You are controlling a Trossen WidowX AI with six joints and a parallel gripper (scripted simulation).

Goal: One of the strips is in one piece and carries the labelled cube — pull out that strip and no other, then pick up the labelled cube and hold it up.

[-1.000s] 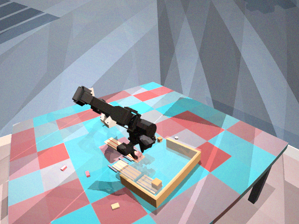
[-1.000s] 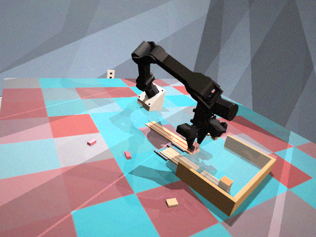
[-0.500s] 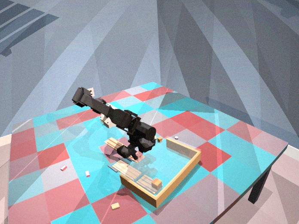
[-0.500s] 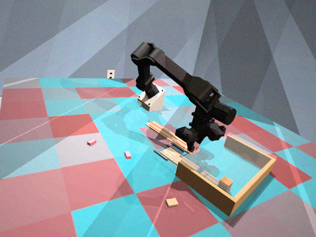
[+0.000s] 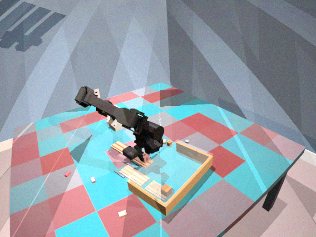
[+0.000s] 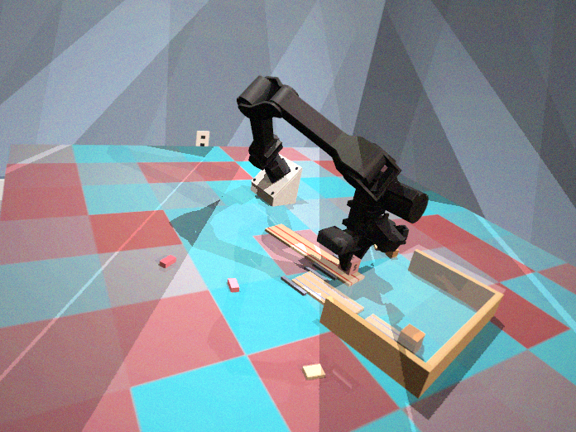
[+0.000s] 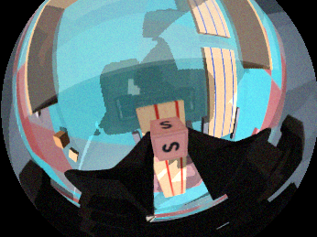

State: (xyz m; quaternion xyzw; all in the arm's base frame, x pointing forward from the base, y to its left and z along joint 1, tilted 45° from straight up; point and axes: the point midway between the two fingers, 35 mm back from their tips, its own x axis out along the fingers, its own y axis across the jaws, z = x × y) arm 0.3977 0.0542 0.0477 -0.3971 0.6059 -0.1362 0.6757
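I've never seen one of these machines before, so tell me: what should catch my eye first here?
The black arm bends down over the checkered table, its gripper shut on a small pink cube marked S, which sits at the end of a red-striped strip. Beside it stands a wooden tray with a plain tan cube inside.

A tan block (image 5: pixel 121 213) and two pink blocks (image 5: pixel 67 173) lie scattered on the checkered table (image 5: pixel 237 181).

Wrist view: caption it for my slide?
Hand shut on the S-labelled cube, above the red-striped strip.
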